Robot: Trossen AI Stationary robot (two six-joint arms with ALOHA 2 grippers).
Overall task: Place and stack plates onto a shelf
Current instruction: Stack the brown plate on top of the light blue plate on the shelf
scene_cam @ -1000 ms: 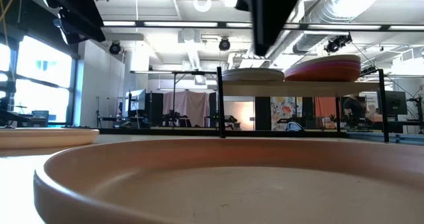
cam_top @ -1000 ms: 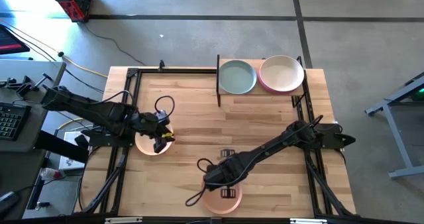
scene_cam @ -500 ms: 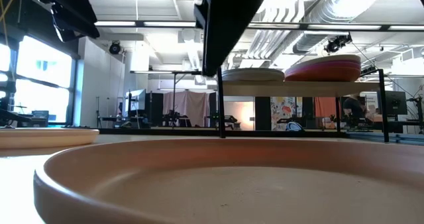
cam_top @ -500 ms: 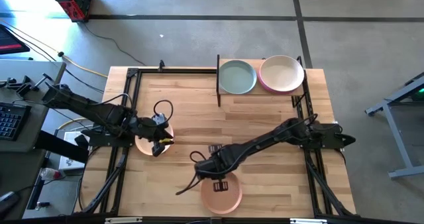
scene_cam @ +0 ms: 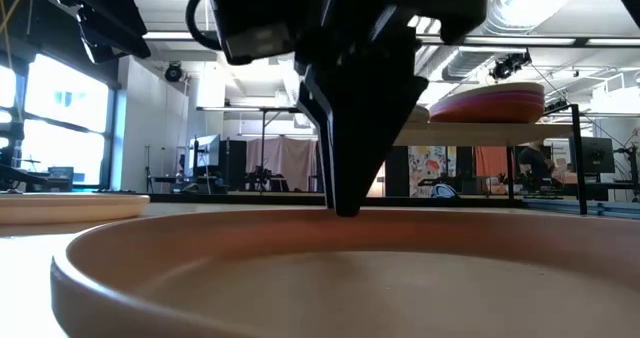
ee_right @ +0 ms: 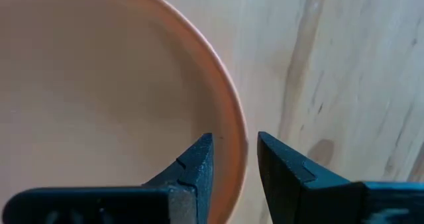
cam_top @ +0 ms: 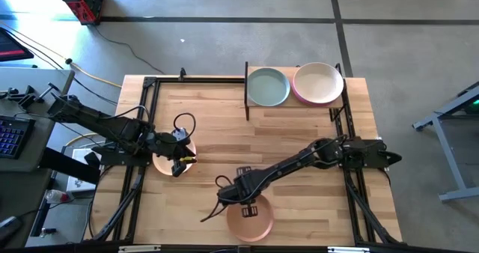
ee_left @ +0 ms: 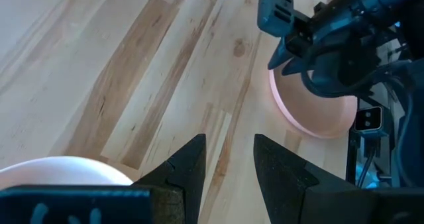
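A salmon plate [cam_top: 251, 224] lies flat on the table near its near edge, large in the low view [scene_cam: 300, 278]. My right gripper [cam_top: 249, 206] points down at the plate's far rim [ee_right: 232, 141], open, with one finger inside the rim and one outside [ee_right: 235, 154]; whether they touch it I cannot tell. A peach plate [cam_top: 163, 163] rests flat toward the table's left side. My left gripper [cam_top: 179, 165] hovers open over its right edge [ee_left: 230, 154]. The shelf [cam_top: 293, 105] stands at the far edge.
On the shelf lie a sage green plate [cam_top: 268, 86] and, to its right, a cream plate [cam_top: 318, 81] atop a magenta-rimmed stack [scene_cam: 490, 103]. Black uprights [cam_top: 247, 88] mark the shelf's ends. Bare wood [cam_top: 224, 126] spreads between the arms and the shelf.
My right gripper has come down and shifted a little toward the table's left, rolling slightly, until its fingertips stand at the salmon plate's far rim. Both plates have stayed where they were.
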